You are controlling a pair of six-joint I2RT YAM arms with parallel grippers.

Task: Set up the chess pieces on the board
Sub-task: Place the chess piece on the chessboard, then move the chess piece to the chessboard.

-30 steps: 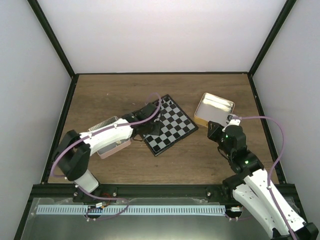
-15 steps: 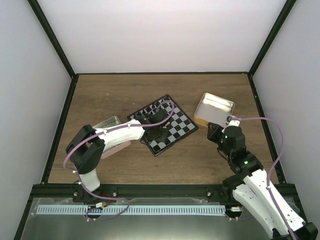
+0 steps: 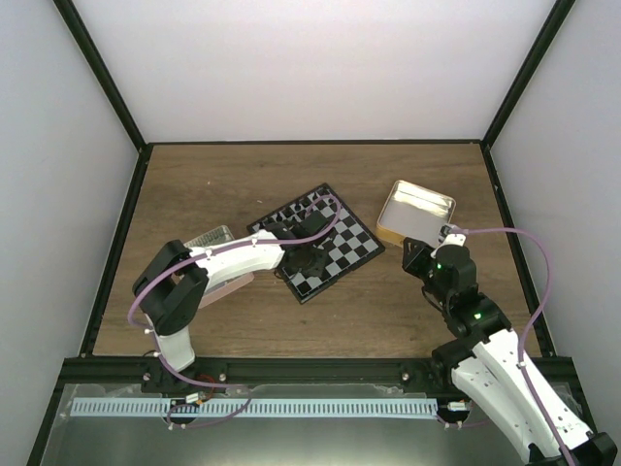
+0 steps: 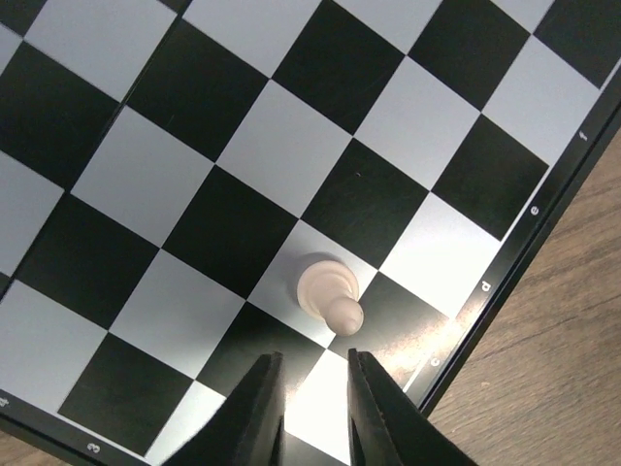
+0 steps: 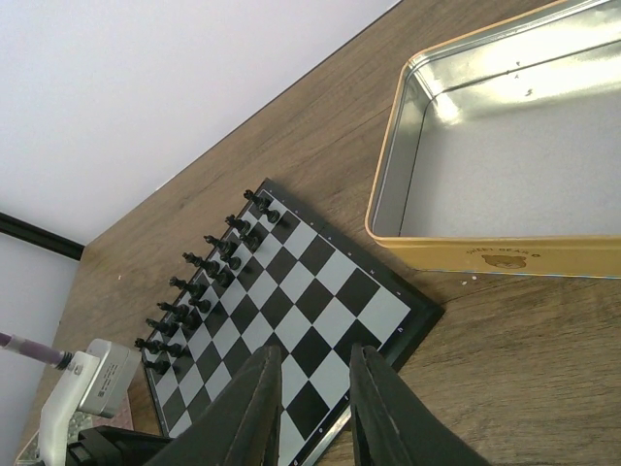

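Your left gripper (image 4: 310, 367) is slightly parted and empty, just beside one cream pawn (image 4: 328, 291) standing upright on a grey square near the edge of the board (image 4: 146, 184). Black pieces (image 5: 204, 282) fill two rows. Right gripper (image 5: 312, 364) is parted and empty. Nearly all the white side looks left to do.

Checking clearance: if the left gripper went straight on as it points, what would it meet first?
Likely the cream pawn standing just ahead of the left gripper, otherwise the board beneath it; depth is unclear.
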